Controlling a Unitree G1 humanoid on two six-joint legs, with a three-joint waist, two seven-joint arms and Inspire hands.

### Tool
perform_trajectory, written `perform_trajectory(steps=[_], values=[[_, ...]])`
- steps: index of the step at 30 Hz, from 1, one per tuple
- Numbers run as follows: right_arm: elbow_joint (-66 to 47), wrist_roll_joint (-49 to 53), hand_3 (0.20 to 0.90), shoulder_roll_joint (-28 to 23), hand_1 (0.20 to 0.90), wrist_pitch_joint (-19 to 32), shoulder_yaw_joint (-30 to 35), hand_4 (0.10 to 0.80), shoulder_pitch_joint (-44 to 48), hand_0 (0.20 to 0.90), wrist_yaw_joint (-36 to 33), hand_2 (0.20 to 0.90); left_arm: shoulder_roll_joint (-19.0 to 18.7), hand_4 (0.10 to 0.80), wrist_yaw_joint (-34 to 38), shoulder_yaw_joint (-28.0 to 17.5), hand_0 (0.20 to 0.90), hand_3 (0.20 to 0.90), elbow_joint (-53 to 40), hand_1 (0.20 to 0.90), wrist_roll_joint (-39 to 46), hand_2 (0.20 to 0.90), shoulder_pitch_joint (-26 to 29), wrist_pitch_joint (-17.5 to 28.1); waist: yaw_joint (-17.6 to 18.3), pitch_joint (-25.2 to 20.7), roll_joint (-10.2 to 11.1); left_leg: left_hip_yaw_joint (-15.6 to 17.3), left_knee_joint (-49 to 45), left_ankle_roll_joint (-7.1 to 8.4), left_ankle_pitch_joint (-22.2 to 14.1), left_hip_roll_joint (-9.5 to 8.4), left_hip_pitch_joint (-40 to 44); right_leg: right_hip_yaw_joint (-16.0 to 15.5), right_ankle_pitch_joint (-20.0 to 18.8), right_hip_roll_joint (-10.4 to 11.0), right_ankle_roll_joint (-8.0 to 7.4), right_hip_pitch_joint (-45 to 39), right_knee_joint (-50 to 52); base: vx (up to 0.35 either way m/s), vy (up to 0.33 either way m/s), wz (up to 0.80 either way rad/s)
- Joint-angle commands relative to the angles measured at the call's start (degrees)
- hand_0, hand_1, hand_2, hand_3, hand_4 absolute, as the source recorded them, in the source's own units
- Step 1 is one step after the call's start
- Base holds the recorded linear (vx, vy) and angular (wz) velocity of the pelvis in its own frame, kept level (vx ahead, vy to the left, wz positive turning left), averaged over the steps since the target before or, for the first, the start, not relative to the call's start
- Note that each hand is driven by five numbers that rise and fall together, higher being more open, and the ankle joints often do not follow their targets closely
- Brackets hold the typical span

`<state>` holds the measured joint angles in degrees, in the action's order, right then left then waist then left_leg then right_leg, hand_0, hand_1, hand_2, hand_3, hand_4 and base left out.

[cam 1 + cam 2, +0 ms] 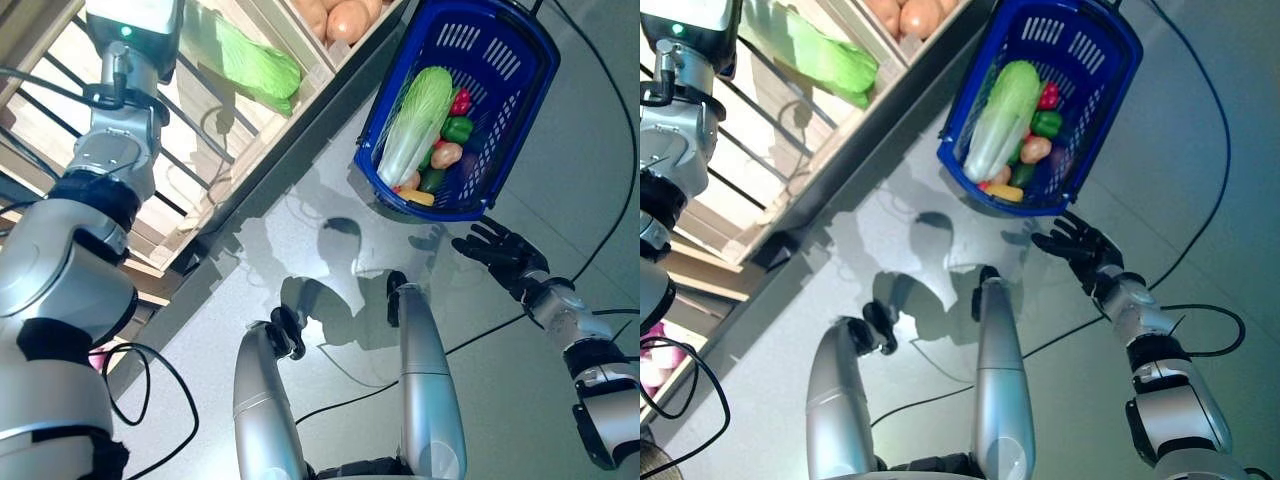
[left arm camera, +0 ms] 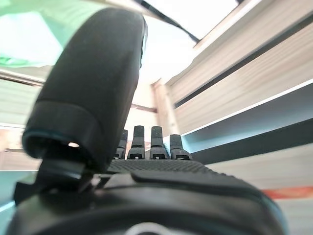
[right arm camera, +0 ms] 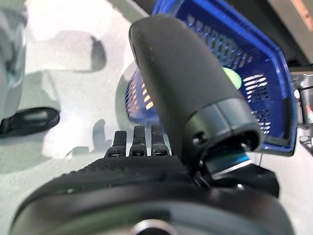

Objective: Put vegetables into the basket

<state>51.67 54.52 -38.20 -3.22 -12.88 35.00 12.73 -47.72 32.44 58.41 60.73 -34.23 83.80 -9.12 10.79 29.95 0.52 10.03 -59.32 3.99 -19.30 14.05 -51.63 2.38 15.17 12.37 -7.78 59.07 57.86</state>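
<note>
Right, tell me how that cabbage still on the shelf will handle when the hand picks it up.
The cabbage looks long and bulky, so it is probably heavy for one hand and may sag out of a narrow grip. Its leafy, shiny surface suggests it could slip or bruise under curled fingers. Lying lengthwise on the shelf, it may roll if nudged sideways. The left hand looks open.

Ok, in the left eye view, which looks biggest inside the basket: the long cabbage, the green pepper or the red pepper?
Largest to smallest, in the blue basket:
1. Cabbage, by far the biggest.
2. Green pepper.
3. Red pepper, though it is partly hidden, so it may only look smaller than the green one.
</note>
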Motion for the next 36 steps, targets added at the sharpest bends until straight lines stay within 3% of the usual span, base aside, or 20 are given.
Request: perform_trajectory(steps=[1,10,19,27,29,36], values=[[-0.19,4.32,0.900,-5.75,0.900,5.06,-0.30,0.800,2.59,0.900,4.29,0.900,-2.85,0.800,4.74,0.13,0.900,0.900,1.08,0.900,-2.90,0.900,11.20,-2.36,1.69,-0.15,-1.37,-1.32,-0.80,3.34,-0.62,1.89,-2.86,0.22,-8.51,3.78,-0.84,-2.32,-7.44,-0.055,0.046,-0.01],[0.06,7.23,0.900,-6.33,0.900,4.00,-1.15,0.800,5.48,0.900,4.76,0.900,-1.83,0.800,-2.48,3.52,0.900,0.900,2.10,0.900,-6.29,0.900,12.51,-2.30,1.67,-0.15,-1.65,-1.54,-1.31,3.14,-0.25,1.67,-6.38,0.15,-8.84,3.03,-0.45,1.32,-6.78,-0.039,0.013,-0.03],[0.20,8.85,0.900,-7.62,0.900,3.10,-0.74,0.800,7.84,0.900,4.68,0.900,-0.38,0.800,-20.96,4.67,0.900,0.900,4.68,0.900,0.16,0.900,10.86,-5.24,2.14,-0.15,-1.38,-0.99,-0.85,2.73,0.24,1.82,-6.48,0.05,-8.78,2.03,-0.10,1.50,-6.91,-0.011,0.009,-0.01],[-0.04,10.26,0.900,-8.54,0.900,3.17,-0.24,0.800,8.46,0.900,5.50,0.900,0.41,0.800,-24.21,3.94,0.900,0.900,9.60,0.900,2.73,0.900,11.02,-5.48,2.33,-0.15,-0.22,-1.02,-0.47,2.73,0.60,2.55,-4.63,-0.67,-8.85,1.74,0.15,-0.87,-7.89,-0.001,-0.011,-0.08],[-0.08,10.38,0.900,-8.68,0.900,3.51,-0.27,0.800,8.52,0.900,5.74,0.900,0.12,0.400,-23.24,3.75,0.300,0.300,10.74,0.300,3.56,0.300,11.08,-4.73,2.32,-0.15,0.05,-1.00,-0.16,2.77,0.80,2.75,-4.08,-0.97,-8.84,1.69,0.17,-1.54,-8.15,0.000,-0.014,-0.05],[-2.13,11.22,0.900,-9.33,0.900,5.34,0.50,0.800,7.17,0.900,5.71,0.900,-1.86,0.400,-15.17,2.71,0.300,0.300,11.96,0.300,5.84,0.300,10.89,-1.88,1.90,-0.15,0.92,-1.24,0.54,3.09,1.34,3.33,-3.08,-1.92,-8.80,1.65,0.44,-3.04,-8.92,-0.008,-0.017,-0.05]])
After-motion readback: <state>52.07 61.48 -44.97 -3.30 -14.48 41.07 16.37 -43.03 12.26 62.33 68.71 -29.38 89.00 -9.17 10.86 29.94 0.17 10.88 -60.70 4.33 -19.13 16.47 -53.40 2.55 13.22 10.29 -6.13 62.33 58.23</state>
